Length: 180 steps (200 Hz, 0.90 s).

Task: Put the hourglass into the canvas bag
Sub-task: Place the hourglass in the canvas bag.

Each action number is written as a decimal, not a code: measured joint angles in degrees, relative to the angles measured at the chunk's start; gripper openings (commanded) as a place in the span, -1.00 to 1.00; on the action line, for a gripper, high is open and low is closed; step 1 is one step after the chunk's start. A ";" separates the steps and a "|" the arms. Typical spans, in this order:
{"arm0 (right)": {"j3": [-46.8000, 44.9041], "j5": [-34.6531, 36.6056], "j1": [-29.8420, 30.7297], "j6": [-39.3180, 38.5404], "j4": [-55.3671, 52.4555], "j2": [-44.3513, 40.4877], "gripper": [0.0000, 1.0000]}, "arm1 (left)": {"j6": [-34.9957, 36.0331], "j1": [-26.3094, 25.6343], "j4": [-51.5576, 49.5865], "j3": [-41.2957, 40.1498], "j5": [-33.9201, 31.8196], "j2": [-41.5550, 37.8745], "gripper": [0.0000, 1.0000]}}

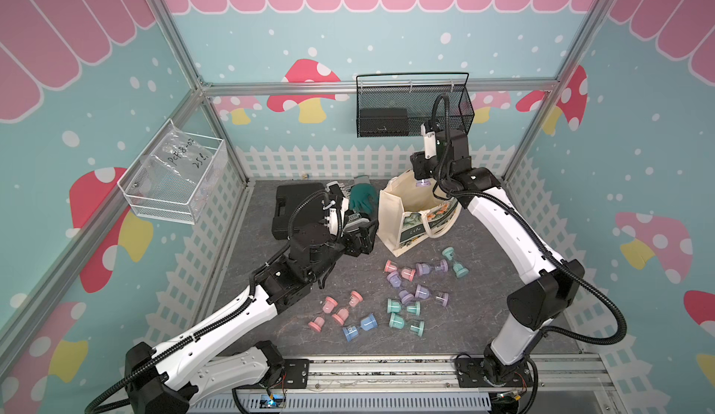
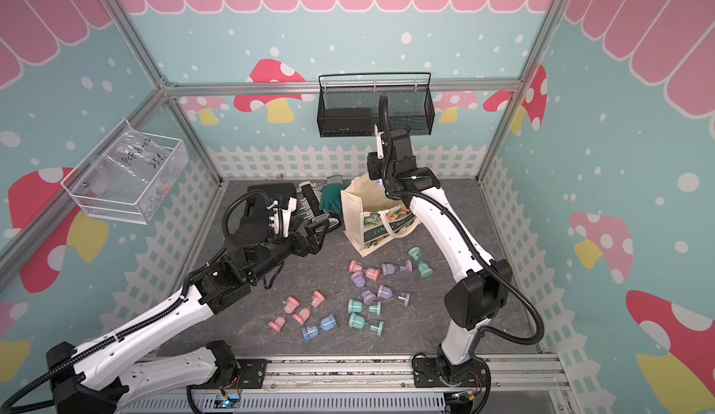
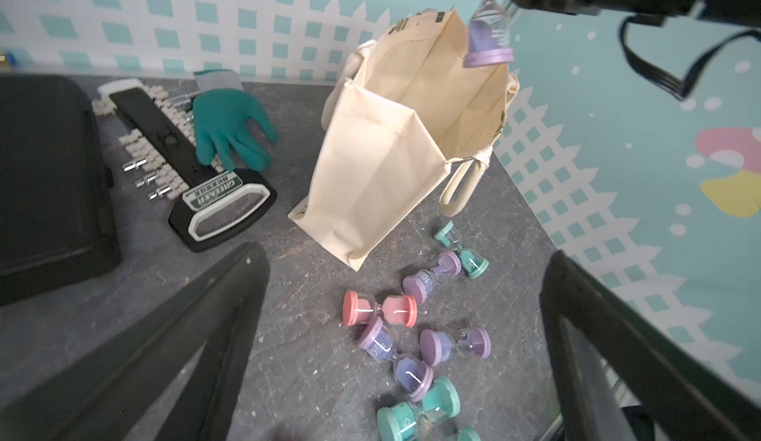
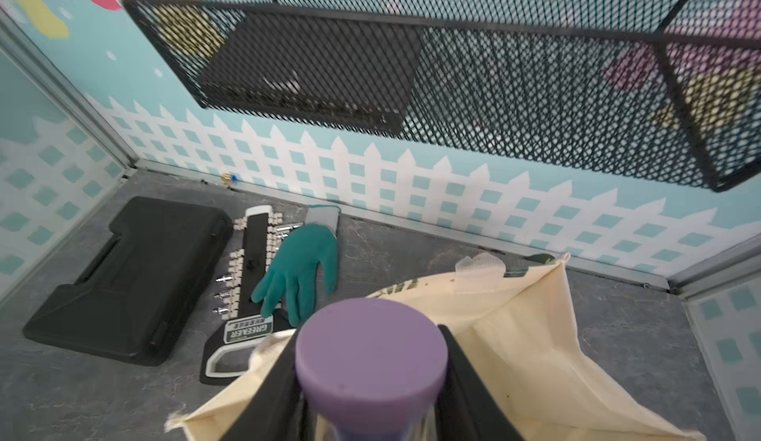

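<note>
Right now my right tool [image 1: 421, 179] is pinching a purple hourglass [image 3: 488, 35], its two fingers closed on either side of it. The hourglass hangs below the tool with its long axis close to upright, slightly tilted, one purple cap lowest. It is held in the air over the open mouth of the canvas bag [image 1: 391, 214], which stands upright toward the back of the desk [image 1: 476, 307].

From the tool, the bag's opening lies straight down. The hourglass sits toward the far rim of the mouth rather than over its middle. I think its lower cap is level with the rim or just above it, but no view settles that.

My left tool [image 3: 403, 257] is spread wide and empty, hovering high over the desk, well short of the bag's side wall. A scatter of other hourglasses [image 1: 406, 296], pink, purple, teal and blue, lies on the desk in front of the bag.

By my judgement, the right arm is the one placed to finish this, with a short descent and a release.
</note>
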 measured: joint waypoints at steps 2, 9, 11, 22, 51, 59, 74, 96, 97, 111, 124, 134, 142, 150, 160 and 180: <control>0.00 -0.02 -0.15 -0.02 -0.15 0.28 -0.58 | 0.57 0.04 0.35 -0.31 0.42 -0.07 0.99; 0.00 -0.09 -0.59 -0.11 -0.76 1.33 -0.58 | 2.47 0.13 1.38 -1.29 2.01 -0.31 0.99; 0.00 -0.07 -0.68 -0.13 -0.92 1.62 -0.58 | 2.86 0.17 1.57 -1.49 2.34 -0.37 0.99; 0.00 -0.31 -1.25 -0.35 -1.68 3.19 -0.58 | 5.44 0.42 2.54 -2.71 4.66 -0.90 0.99; 0.00 -0.50 -2.12 -1.03 -3.45 5.99 -0.58 | 9.86 1.46 3.37 -3.50 9.42 -2.05 0.99; 0.00 -0.59 -2.27 -1.22 -3.54 6.54 -0.58 | 10.86 1.68 3.54 -3.50 10.75 -2.32 0.99; 0.04 -0.76 -2.54 -1.75 -3.56 7.45 -0.58 | 13.00 1.92 3.76 -3.52 13.35 -2.78 0.99; 0.44 -1.09 -2.91 -2.36 -3.58 9.29 -0.58 | 16.15 1.92 4.07 -4.02 16.26 -3.37 0.99; 0.44 -1.11 -2.91 -2.38 -3.56 9.35 -0.58 | 16.35 1.92 4.09 -4.07 16.41 -3.41 0.99; 0.48 -1.79 -3.17 -2.75 -3.58 10.75 -0.58 | 18.14 1.92 4.28 -4.76 17.64 -3.74 0.99; 0.48 -2.19 -3.21 -3.04 -3.58 12.04 -0.58 | 19.82 1.95 4.28 -5.42 19.10 -3.96 0.99; 0.48 -2.45 -3.21 -3.26 -3.61 12.96 -0.58 | 21.07 1.97 4.31 -5.90 20.35 -4.13 0.99; 0.48 -2.71 -3.21 -3.45 -3.63 13.62 -0.58 | 22.01 1.97 4.31 -6.32 21.31 -4.26 0.99; 0.48 -2.91 -3.21 -3.63 -3.63 14.10 -0.58 | 22.69 1.97 4.22 -6.58 21.90 -4.37 0.99; 0.48 -3.15 -3.21 -3.76 -3.63 14.64 -0.58 | 23.52 1.97 4.11 -6.71 22.23 -4.44 0.99; 0.44 -3.67 -3.21 -4.02 -3.54 15.47 -0.58 | 24.37 1.97 4.17 -6.73 22.12 -4.46 0.99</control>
